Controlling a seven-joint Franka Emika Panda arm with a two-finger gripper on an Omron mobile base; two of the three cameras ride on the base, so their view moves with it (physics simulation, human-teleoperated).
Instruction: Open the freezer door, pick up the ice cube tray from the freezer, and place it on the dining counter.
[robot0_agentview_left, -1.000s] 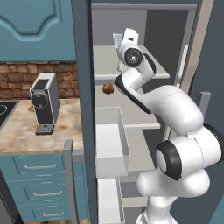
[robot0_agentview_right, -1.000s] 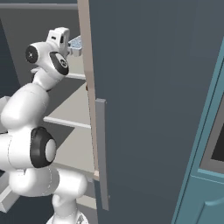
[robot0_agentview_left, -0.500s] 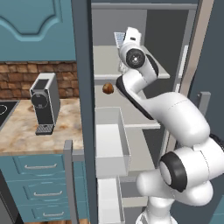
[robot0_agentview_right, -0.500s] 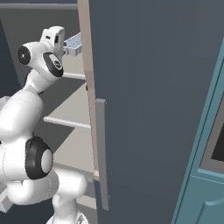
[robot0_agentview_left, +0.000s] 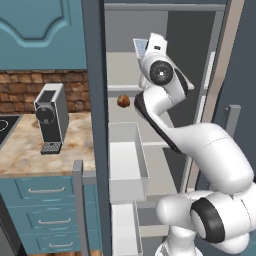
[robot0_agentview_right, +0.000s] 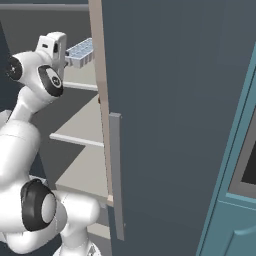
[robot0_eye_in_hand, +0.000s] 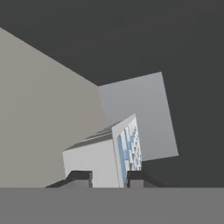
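Note:
The freezer (robot0_agentview_left: 150, 22) stands open, its freezer door (robot0_agentview_right: 175, 115) swung wide with the grey bar handle (robot0_agentview_right: 116, 175) in view of the left base camera. My gripper (robot0_eye_in_hand: 109, 177) is shut on the ice cube tray (robot0_eye_in_hand: 107, 153), a white tray with pale blue cells, gripped by its near edge. The ice cube tray (robot0_agentview_right: 80, 51) hangs in the air above the upper shelf, just ahead of the gripper (robot0_agentview_right: 67, 56). From the left, the ice cube tray (robot0_agentview_left: 140, 46) peeks out behind the hand. The dining counter is out of view.
A small brown ball (robot0_agentview_left: 123, 101) lies on a freezer shelf below the hand. A white bin (robot0_agentview_left: 127, 165) juts out lower down. Left of the freezer, a coffee machine (robot0_agentview_left: 50, 117) stands on a marbled kitchen counter (robot0_agentview_left: 20, 155). The neighbouring door's edge (robot0_agentview_left: 220, 85) is close on the right.
The hand with the tray has shifted slightly back toward the freezer opening, and the arm's elbow has swung. The grip on the tray is unchanged.

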